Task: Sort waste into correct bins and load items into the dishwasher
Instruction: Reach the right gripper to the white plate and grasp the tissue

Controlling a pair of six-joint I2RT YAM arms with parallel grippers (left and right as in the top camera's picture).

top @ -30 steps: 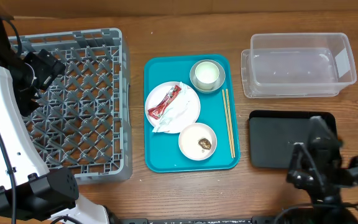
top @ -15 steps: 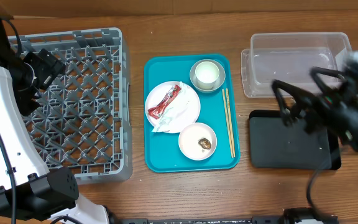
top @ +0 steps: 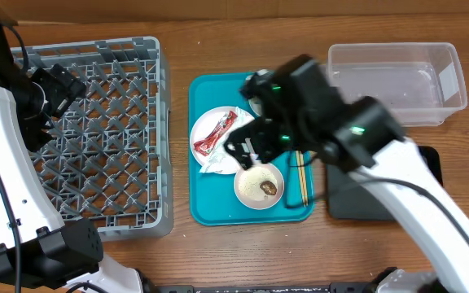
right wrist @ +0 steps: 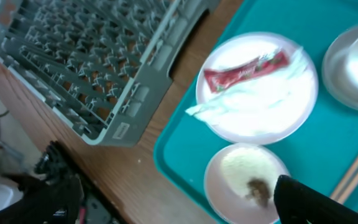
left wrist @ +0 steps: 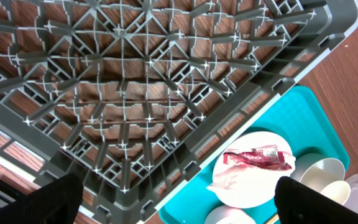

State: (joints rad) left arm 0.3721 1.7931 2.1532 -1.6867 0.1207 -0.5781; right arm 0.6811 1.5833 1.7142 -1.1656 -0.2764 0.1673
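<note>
Overhead, the right arm has swung from the black tray (top: pixel 342 203) to the teal tray (top: pixel 210 207). Its blurred right pincer (top: pixel 253 146) is now over the plate (top: pixel 204 122) of waste, so sorting can start, while the left pincer (top: pixel 55 88) hangs above the dish rack (top: pixel 112 163). The left wrist view shows that pincer spread and empty over the rack's grid. The right wrist view shows wide-apart, empty fingers above the red snack wrapper (right wrist: pixel 244 70) and napkin (right wrist: pixel 229 102), with the rice bowl (right wrist: pixel 241 171) just beside and nothing obstructing.
</note>
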